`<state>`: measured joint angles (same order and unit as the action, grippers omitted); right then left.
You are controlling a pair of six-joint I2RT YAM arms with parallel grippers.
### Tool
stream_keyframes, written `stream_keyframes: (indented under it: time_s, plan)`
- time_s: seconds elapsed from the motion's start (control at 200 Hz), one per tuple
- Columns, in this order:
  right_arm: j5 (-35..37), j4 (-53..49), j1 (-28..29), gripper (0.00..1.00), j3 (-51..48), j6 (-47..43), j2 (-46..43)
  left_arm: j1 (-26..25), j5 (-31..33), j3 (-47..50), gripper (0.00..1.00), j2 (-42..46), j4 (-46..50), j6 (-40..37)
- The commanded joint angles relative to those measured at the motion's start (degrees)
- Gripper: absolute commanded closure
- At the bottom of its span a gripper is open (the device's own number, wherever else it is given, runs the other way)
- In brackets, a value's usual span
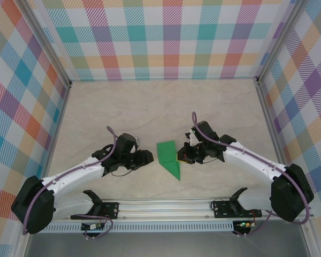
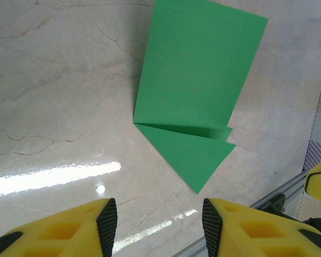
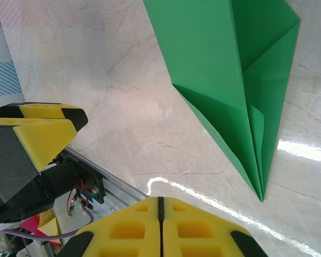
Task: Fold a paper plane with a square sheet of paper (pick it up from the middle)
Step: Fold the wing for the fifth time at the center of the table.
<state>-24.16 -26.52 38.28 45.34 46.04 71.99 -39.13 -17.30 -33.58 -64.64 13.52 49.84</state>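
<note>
Just left of the bright green, partly folded paper plane (image 1: 168, 158), we see the left gripper (image 1: 143, 158) with its yellow foam fingers (image 2: 104, 219) parted about halfway. Nothing sits between them and they touch nothing; in the left wrist view the paper plane (image 2: 195, 85) lies ahead of the fingertips, apart from them. Just right of the paper plane we find the right gripper (image 1: 185, 155), its two yellow pads (image 3: 128, 230) pressed together along one seam and gripping nothing. The paper plane (image 3: 230, 69) lies beyond those pads, not in them. It rests on the pale marble-patterned tabletop (image 1: 150, 107) between the two grippers, wide at its far end and narrowing to a sharp point aimed at the slotted aluminium rail (image 1: 166, 206).
</note>
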Motion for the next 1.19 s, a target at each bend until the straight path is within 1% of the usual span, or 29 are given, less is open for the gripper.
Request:
stream_keyframes:
  time_s: [0.0,0.055,0.135,0.235,0.32,0.405,0.51,0.585,0.655,0.745,0.79,0.955,1.19]
  plan:
    - [1.26,1.41,1.23,0.94,-1.77,-1.54,-0.79,0.2,1.28,-0.8,0.5,1.44,-1.1,-1.38]
    - [1.71,2.17,1.36,0.94,-2.46,-1.39,-0.32,0.13,1.64,-0.37,0.49,1.43,-1.73,-0.67]
    - [2.07,6.42,1.44,0.93,-3.89,-1.31,0.56,-0.45,2.19,0.82,0.49,1.58,-4.35,0.45]
    - [2.53,9.18,1.44,0.93,-4.08,-1.59,4.21,-0.77,4.45,1.37,0.46,1.63,-5.34,0.86]
    - [1.47,14.83,1.86,0.93,-6.24,-0.91,6.3,-0.85,5.65,1.34,0.46,1.54,-6.33,0.91]
    - [1.66,18.79,1.88,0.92,-8.2,1.13,8.29,-1.05,7.5,0.79,0.46,1.69,-5.21,1.61]
    - [1.65,20.7,2.38,0.92,-8.92,2.17,10.7,-1.69,9.52,1.58,0.46,2.98,-4.86,4.13]
    - [3.05,20.87,2.41,0.92,-8.72,2.63,12.01,-2.43,11.21,2.57,0.46,4.48,-5.21,5.59]
    - [4.39,16.18,2.43,0.92,-5.73,0.81,12.74,-2.69,12.62,3.31,0.45,5.54,-5.6,6.79]
    - [10.56,10.08,2.37,0.91,-2.8,-0.86,12.24,-3.07,12.8,4.51,0.44,6.39,-8.03,7.86]
    - [12.03,9.54,2.33,0.91,-2.68,-0.58,11.7,-3.42,13.16,4.97,0.44,6.56,-8.68,8.42]
    - [11.39,12.05,1.88,0.9,-4.25,-0.02,14.3,-5.96,13.34,5.89,0.43,4.37,-12.79,8.8]
    - [9.94,15.59,0.01,0.9,-7.53,-0.23,18.16,-9.09,14.92,4.78,0.43,-4.69,-17.91,8.7]
